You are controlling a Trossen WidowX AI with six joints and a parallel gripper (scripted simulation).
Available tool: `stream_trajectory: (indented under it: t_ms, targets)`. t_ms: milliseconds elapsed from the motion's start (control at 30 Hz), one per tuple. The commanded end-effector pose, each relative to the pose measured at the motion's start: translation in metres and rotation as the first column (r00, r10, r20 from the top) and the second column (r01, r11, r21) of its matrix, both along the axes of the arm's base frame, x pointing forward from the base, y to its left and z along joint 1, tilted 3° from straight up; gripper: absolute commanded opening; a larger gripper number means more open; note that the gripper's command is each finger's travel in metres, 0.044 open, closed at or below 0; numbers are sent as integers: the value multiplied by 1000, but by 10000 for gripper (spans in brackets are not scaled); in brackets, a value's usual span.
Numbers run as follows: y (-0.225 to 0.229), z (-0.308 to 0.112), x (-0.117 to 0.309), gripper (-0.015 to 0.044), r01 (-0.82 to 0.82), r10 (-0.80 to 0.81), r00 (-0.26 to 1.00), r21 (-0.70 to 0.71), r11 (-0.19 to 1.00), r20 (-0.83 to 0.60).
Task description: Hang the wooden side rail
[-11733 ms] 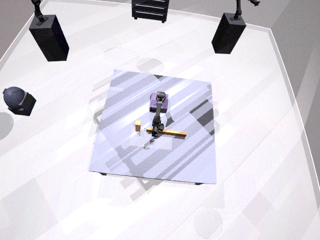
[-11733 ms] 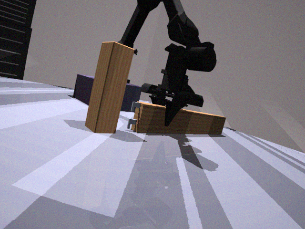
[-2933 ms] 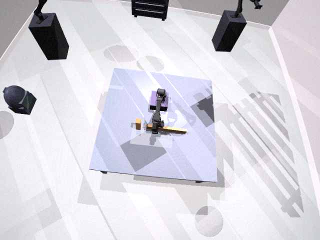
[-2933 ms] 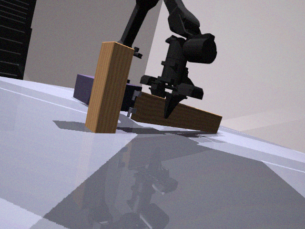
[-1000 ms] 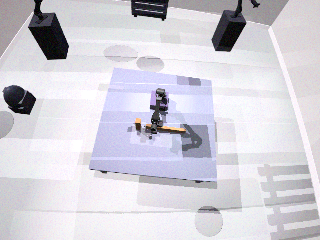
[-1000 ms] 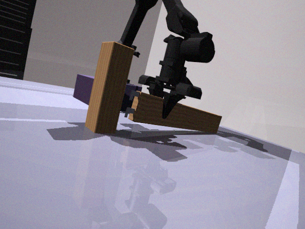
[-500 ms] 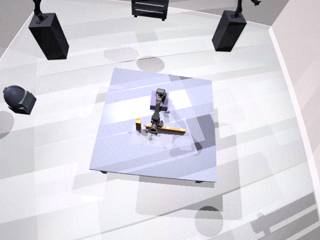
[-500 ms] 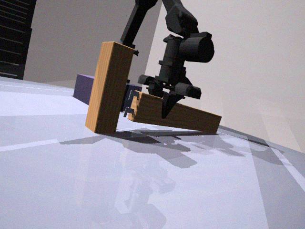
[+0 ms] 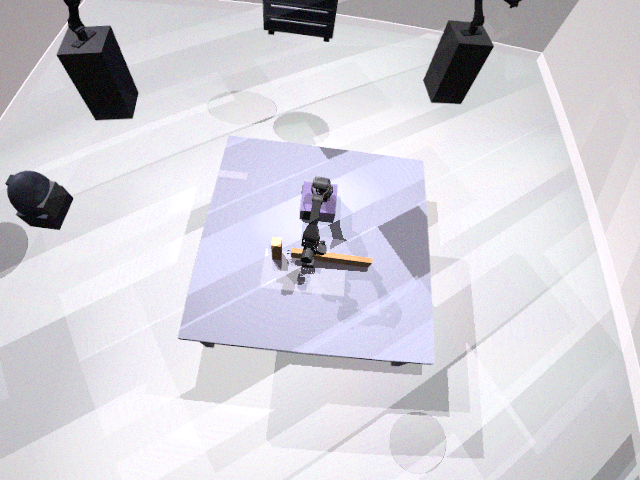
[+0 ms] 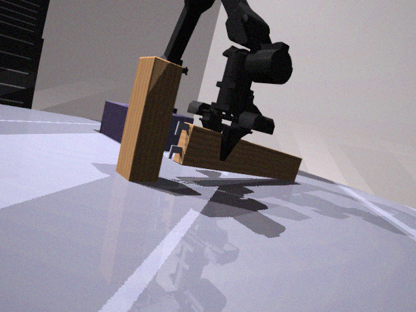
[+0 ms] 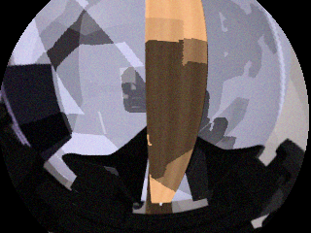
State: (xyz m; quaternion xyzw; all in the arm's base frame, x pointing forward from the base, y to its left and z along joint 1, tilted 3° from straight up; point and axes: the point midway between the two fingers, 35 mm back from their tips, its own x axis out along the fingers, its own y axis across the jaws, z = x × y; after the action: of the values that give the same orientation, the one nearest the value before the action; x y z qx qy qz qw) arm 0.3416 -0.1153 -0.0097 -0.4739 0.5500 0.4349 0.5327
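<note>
The wooden side rail (image 9: 346, 258) (image 10: 262, 159) (image 11: 175, 97) is tilted, its hook end raised off the table and its far end down on the table at the right. My gripper (image 10: 222, 144) (image 11: 162, 128) is shut on the rail near its hook end, one finger on each side. Two steel hooks, the lower hook (image 10: 175, 149) and the upper one, stick out of the rail's end toward the post, with a gap between. The headboard post (image 9: 276, 248) (image 10: 147, 124) stands upright left of the rail. Its slot and pins are hidden.
The arm's purple base block (image 9: 306, 198) (image 10: 114, 119) stands on the table (image 9: 248, 320) (image 10: 84, 234) behind the post and rail. Black pedestals (image 9: 105, 77) (image 9: 457, 67), a drawer cabinet (image 9: 299, 18) and a dark rounded object (image 9: 31, 192) stand off the table.
</note>
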Motion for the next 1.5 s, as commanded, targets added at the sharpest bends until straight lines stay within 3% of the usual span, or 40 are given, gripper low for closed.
stream_trajectory:
  t_ms: [0, 1467]
  targets:
    - [-2, 4, 4, 0, -3, 3, 1000, -5, 1000, 13]
    - [-7, 1, -1, 0, -3, 3, 1000, -6, 1000, 13]
